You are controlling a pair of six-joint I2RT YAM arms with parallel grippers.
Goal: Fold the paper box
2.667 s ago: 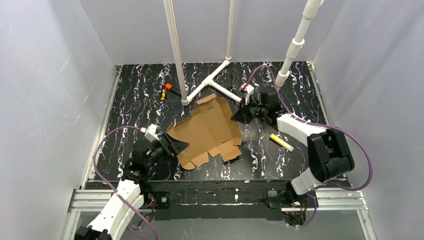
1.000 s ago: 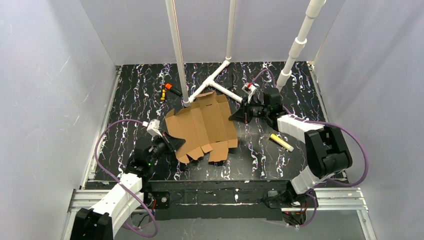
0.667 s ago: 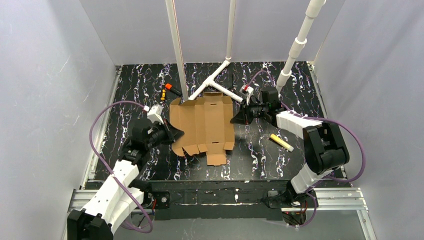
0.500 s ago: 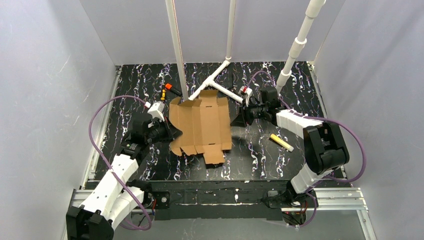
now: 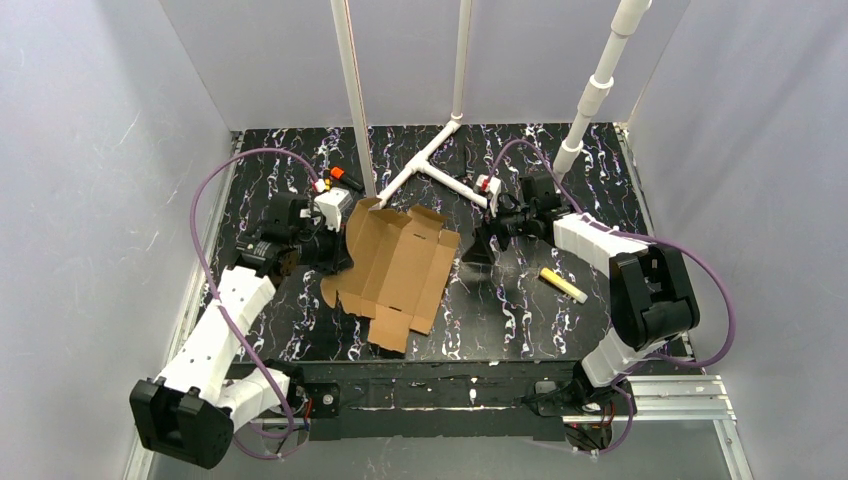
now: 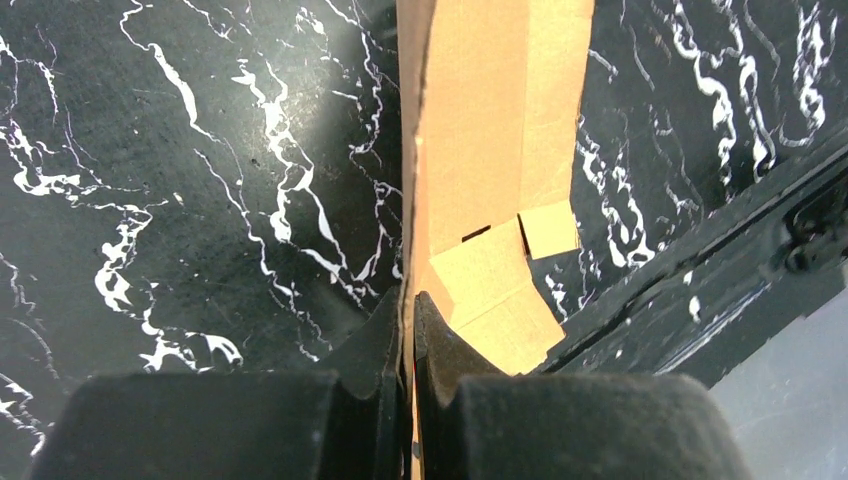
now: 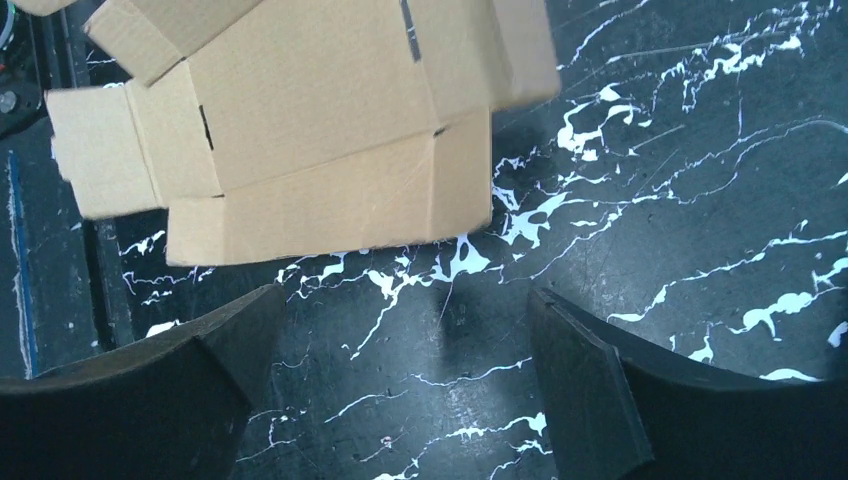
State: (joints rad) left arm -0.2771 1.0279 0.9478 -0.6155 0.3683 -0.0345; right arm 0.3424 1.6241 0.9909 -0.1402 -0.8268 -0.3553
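Observation:
The paper box (image 5: pixel 395 270) is a flat brown die-cut cardboard sheet, lying skewed on the black marbled table with its left edge raised. My left gripper (image 5: pixel 343 243) is shut on that left edge; in the left wrist view the sheet's edge (image 6: pixel 500 120) runs straight between the closed fingers (image 6: pixel 440 345). My right gripper (image 5: pixel 476 248) stands open just off the sheet's right side, touching nothing. Bare table shows between its spread fingers (image 7: pixel 590 370) in the right wrist view, with the cardboard (image 7: pixel 320 140) lying beyond them.
A white T-shaped pipe frame (image 5: pixel 440 170) lies behind the sheet, with upright white pipes (image 5: pixel 352 100) rising close to its far corner. A yellow marker (image 5: pixel 563 284) lies right of my right gripper. Small orange and red items (image 5: pixel 335 178) sit at the back left.
My left arm has swung toward the far left, dragging and turning the sheet with it. My right gripper has let go of the sheet's right edge and opened wide.

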